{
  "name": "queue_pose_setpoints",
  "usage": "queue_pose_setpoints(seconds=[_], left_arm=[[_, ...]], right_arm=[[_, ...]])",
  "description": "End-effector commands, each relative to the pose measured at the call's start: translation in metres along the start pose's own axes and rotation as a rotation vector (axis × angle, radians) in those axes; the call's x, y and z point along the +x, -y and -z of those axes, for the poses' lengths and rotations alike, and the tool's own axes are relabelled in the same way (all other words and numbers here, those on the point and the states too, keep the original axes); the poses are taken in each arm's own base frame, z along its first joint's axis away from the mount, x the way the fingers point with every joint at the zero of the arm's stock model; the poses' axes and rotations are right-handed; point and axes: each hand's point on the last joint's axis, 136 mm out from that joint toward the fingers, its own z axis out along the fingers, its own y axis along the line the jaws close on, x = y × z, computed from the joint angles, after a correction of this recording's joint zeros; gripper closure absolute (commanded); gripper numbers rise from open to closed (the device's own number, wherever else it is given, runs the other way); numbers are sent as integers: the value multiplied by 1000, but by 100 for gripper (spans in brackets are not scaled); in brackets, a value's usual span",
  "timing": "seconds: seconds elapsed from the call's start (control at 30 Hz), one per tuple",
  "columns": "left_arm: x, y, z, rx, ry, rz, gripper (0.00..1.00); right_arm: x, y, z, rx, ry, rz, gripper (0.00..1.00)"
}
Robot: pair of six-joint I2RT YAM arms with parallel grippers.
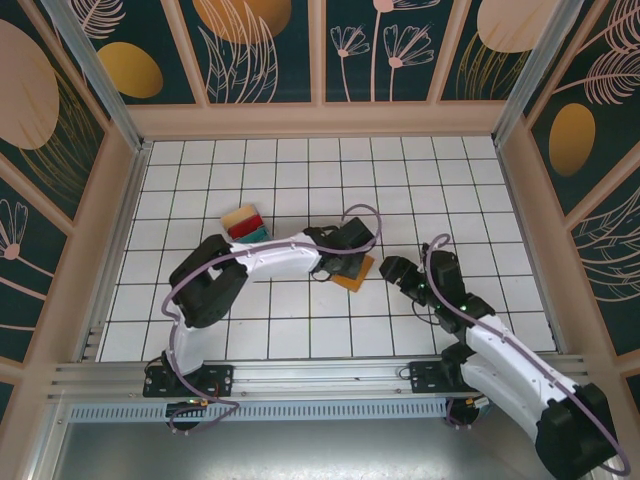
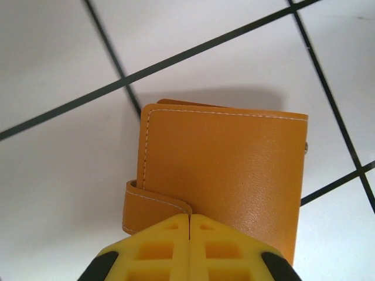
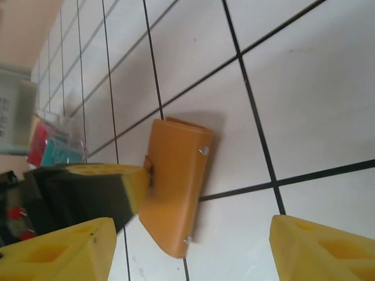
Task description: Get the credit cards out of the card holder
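Left pincer (image 2: 190,223), pressed together, sits at the clasp tab (image 2: 153,205) of the folded card holder (image 2: 225,170) on the bench (image 1: 300,170). The right pincer (image 3: 190,257) hangs spread nearby. Tan, red and teal credit cards (image 1: 246,222) lie stacked well apart; any left inside are hidden.

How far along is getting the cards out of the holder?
Tan, red and teal cards lie stacked apart from the card holder. The left tool, closed, is at the shut holder's strap; the right tool hovers open beside it. Whether more cards are inside is hidden.
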Motion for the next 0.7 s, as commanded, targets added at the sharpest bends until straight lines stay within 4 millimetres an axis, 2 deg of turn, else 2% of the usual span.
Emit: queue_pose_setpoints(seconds=[0.0,0.1,0.27,0.53,0.67], left_arm=[[-12,-3,20,111,16,161,100],[-13,-2,29,190,29,229,100],[-10,0,32,241,36,280,100],[-7,3,34,276,32,302,100],[-7,3,35,281,33,308,100]], right_arm=[[0,-24,-6,-110,-36,0,35],[4,-32,-15,-148,-80,-9,39],[11,-46,-32,-193,-163,-13,40],[23,-48,-57,-179,-256,-3,40],[23,-50,-65,-172,-272,6,45]])
